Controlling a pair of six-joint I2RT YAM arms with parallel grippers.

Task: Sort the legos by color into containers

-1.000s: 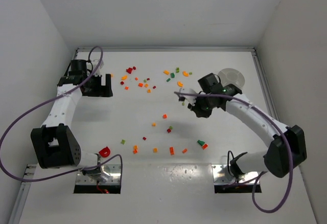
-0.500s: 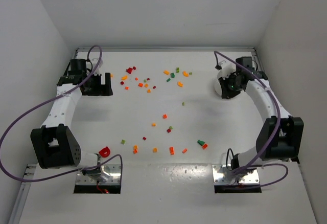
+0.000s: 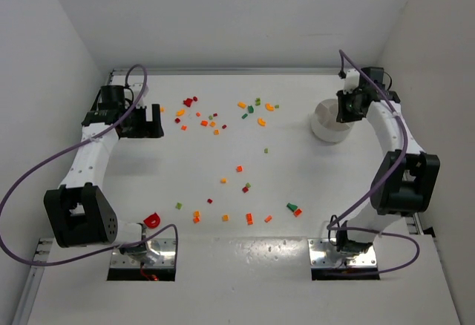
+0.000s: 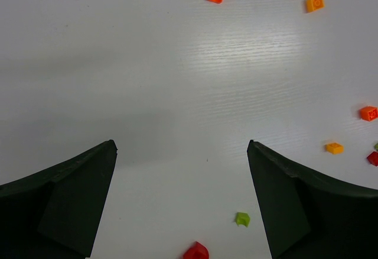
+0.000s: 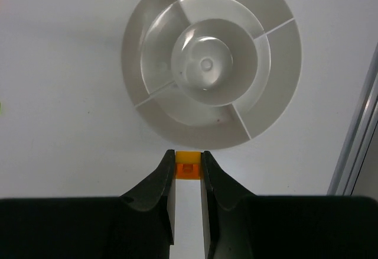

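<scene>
Several red, orange, yellow and green legos (image 3: pixel 210 122) lie scattered over the white table, with more near the back. The round white dish (image 3: pixel 330 126) stands at the far right; its compartments (image 5: pixel 195 123) around the central well look empty. My right gripper (image 5: pixel 188 158) hovers just beside the dish rim, shut on a small orange lego (image 5: pixel 188 169). It also shows above the dish's far side from overhead (image 3: pixel 349 107). My left gripper (image 4: pixel 181 146) is open at the far left (image 3: pixel 148 122), with a green lego (image 4: pixel 242 219) and a red lego (image 4: pixel 196 251) on the table beneath it.
A red curved piece (image 3: pixel 152 220) lies by the left arm's base. White walls close in the table at the back and both sides. A metal rail (image 5: pixel 360 123) runs along the right edge, close to the dish.
My right arm has swung from the middle of the table out to the far right beside the dish. The left arm has stayed put.
</scene>
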